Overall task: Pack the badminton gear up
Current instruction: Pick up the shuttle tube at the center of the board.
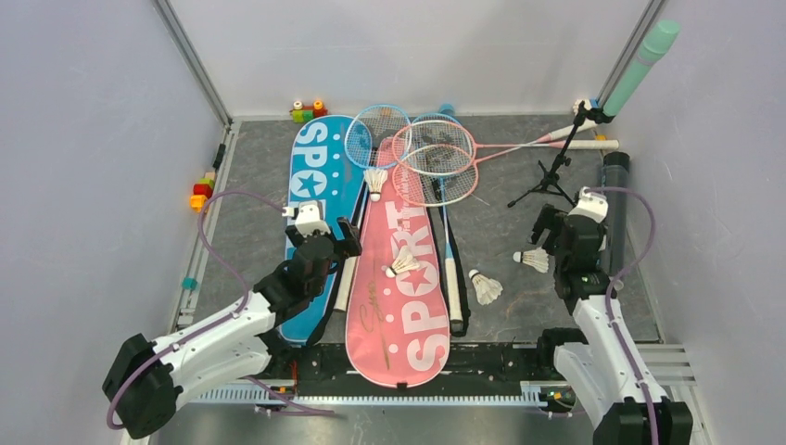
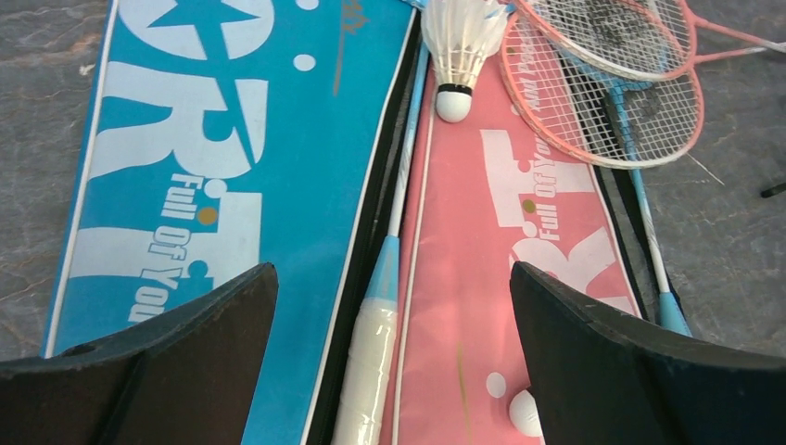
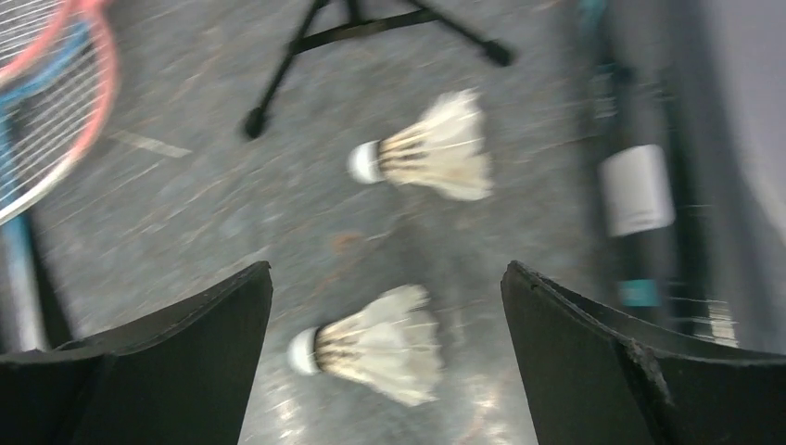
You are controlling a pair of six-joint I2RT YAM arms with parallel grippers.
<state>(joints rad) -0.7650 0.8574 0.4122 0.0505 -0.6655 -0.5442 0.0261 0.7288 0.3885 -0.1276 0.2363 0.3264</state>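
Because the nearer shuttlecock [image 3: 371, 343] and the farther shuttlecock [image 3: 426, 148], on the worktop [image 3: 185, 213] beside the dark tube [image 3: 649, 250], look light and crushable, the cork nose seems safest to pinch; right gripper [image 3: 386, 269] hangs spread above them, left gripper [image 2: 391, 269] spread over a stiff racket handle [image 2: 366, 371] between blue bag [image 2: 232, 139] and pink bag [image 2: 482, 213]

Looks like a robotics lab test cell: plain pale panels [image 1: 83, 139] on aluminium posts [image 1: 190, 56] box in a grey worktop [image 1: 519, 306], and two white robot arms [image 1: 222, 338] sit bolted to a slotted rail [image 1: 482, 400] at its edge
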